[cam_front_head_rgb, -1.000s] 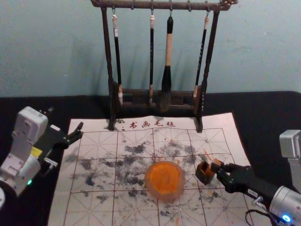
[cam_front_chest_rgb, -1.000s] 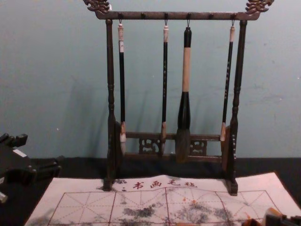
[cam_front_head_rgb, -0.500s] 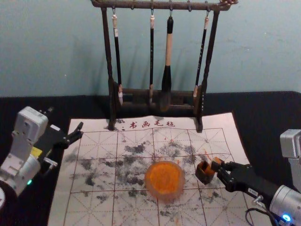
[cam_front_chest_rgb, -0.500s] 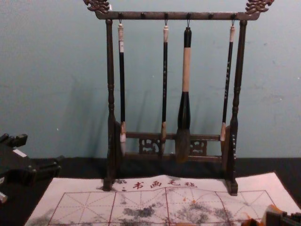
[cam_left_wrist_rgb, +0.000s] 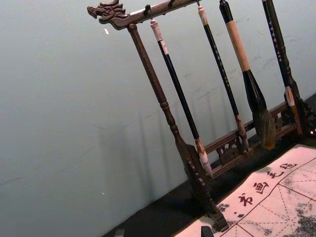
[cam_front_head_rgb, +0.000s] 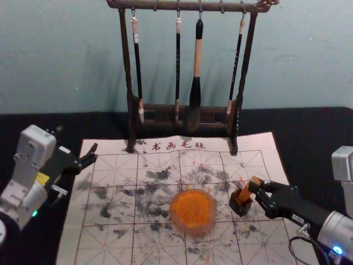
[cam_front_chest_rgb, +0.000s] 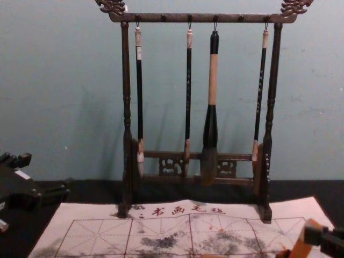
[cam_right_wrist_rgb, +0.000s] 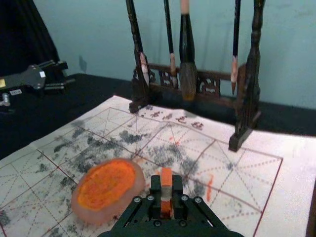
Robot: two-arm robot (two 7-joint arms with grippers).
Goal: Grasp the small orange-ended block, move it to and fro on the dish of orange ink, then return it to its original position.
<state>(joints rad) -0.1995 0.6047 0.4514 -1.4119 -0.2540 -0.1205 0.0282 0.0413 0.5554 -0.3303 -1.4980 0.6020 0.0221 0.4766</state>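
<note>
Block [cam_front_head_rgb: 245, 193] tight in right end effector [cam_front_head_rgb: 258, 186] at box [cam_front_head_rgb: 240, 206]; dish [cam_front_head_rgb: 193, 211] nearby; wide left end effector [cam_front_head_rgb: 77, 138] by mat [cam_front_head_rgb: 71, 243]

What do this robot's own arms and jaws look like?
Both are silver-grey with black jaws, white labels and pale boxy housings. The left arm has a yellow sticker and a green light; the right arm has a blue light and a dark looping cable.

Right gripper gripping, left gripper spread wide.
The black two-fingered right gripper [cam_front_head_rgb: 258, 191] reaches inward on its silver-and-black right arm [cam_front_head_rgb: 337, 229], fingers [cam_right_wrist_rgb: 177, 189] closed in a grip; the matching left gripper [cam_front_head_rgb: 77, 138] sits well apart at the left, its fingers open.
</note>
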